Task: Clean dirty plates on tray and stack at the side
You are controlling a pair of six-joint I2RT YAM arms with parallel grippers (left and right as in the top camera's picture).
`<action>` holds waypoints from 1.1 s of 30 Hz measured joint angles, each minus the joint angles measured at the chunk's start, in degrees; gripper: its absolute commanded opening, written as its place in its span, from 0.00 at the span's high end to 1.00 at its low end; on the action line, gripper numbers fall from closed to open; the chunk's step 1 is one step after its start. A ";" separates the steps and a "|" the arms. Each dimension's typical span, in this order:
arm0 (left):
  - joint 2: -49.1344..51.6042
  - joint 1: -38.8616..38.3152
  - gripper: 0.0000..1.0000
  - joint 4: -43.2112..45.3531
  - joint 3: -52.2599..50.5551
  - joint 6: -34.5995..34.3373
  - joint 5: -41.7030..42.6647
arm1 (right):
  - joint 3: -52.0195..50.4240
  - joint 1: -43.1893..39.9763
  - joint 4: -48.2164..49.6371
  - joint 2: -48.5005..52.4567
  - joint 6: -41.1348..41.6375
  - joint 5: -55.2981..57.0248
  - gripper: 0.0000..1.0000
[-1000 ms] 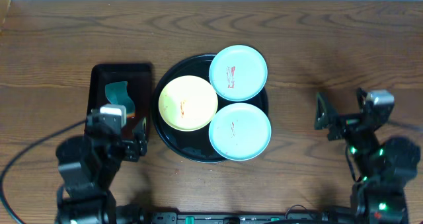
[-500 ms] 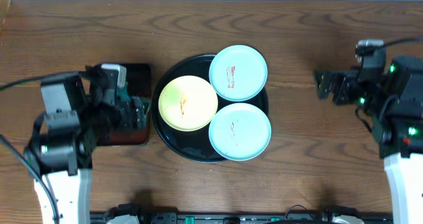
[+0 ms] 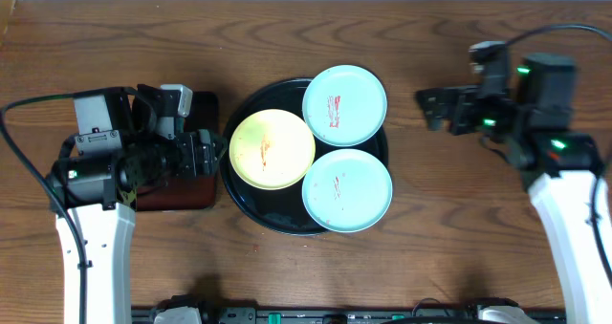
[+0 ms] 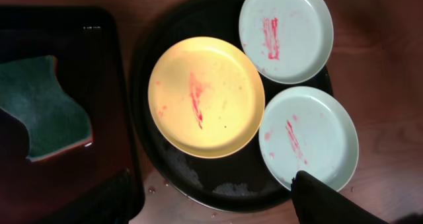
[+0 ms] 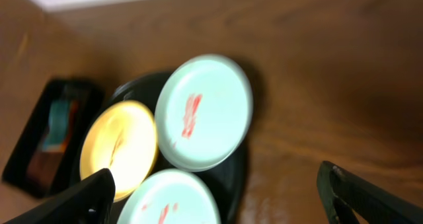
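Note:
Three plates lie on the round black tray [image 3: 251,209]. A yellow plate [image 3: 273,149] is at its left, one mint plate [image 3: 344,105] at the back right and another mint plate [image 3: 347,189] at the front right. Each has a red smear at its centre. My left gripper [image 3: 206,157] hangs open just left of the tray, beside the yellow plate [image 4: 206,97], with nothing between its fingers. My right gripper [image 3: 432,109] is open and empty over bare table, right of the back mint plate [image 5: 205,112].
A dark rectangular tray [image 3: 196,102] sits left of the round one, partly under my left arm. A green sponge [image 4: 43,108] lies in it. Small water drops speckle the wood by the round tray's front rim [image 4: 218,184]. Bare wood stretches right of the tray.
Both arms have swung away from the table's front edge. The left gripper now reaches the round tray's left rim, and the right gripper has moved left towards the back mint plate. The plates have not moved.

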 measured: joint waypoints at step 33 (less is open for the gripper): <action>5.51 -0.09 0.23 -1.79 3.63 -17.14 -28.46 | 21.92 32.09 -6.82 40.00 24.22 17.46 0.64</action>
